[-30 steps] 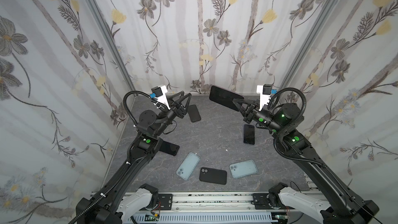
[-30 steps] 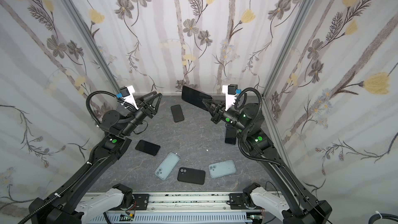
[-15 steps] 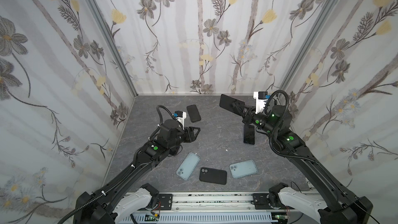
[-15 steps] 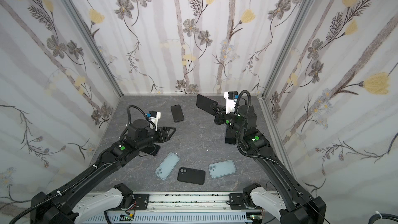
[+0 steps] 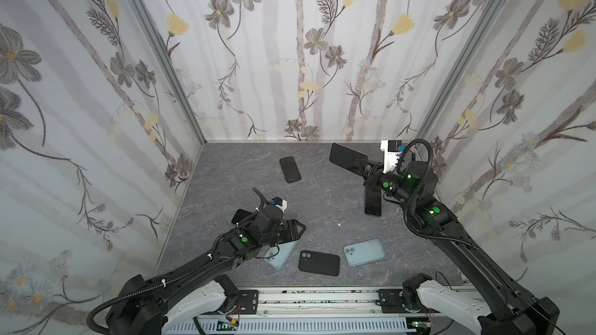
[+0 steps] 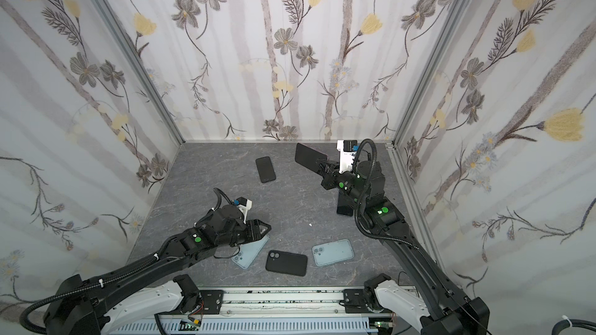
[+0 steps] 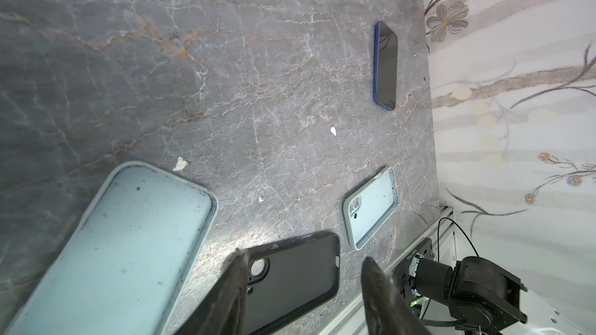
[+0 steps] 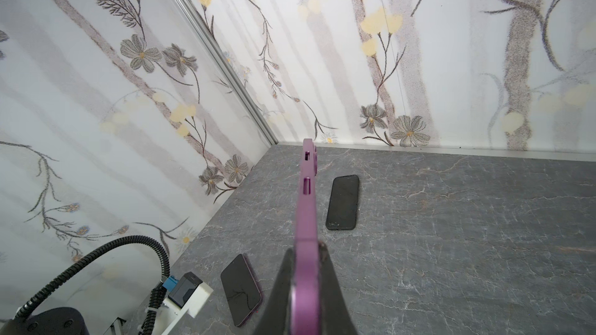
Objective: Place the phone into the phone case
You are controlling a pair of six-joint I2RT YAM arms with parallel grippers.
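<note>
Right hand [image 5: 363,166] grips phone [image 5: 346,158] edgewise, raised.

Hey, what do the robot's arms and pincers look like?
The left arm and right arm are matte black, with white base housings, green round markers and ribbed black cable hoses. Each wrist carries a white camera bracket with a blue connector. The left pincer and right pincer have dark tapering fingers.

I read purple on the edge of the phone [image 8: 306,194], mid-frame in the right wrist view. Low in a top view, a pale blue case [image 5: 364,252] lies beside a black case [image 5: 319,262] — both on a grey marbled tabletop [image 7: 193,75] with rust-coloured veins. The walls [image 5: 290,43] are white, with grey and yellow flowers.
</note>
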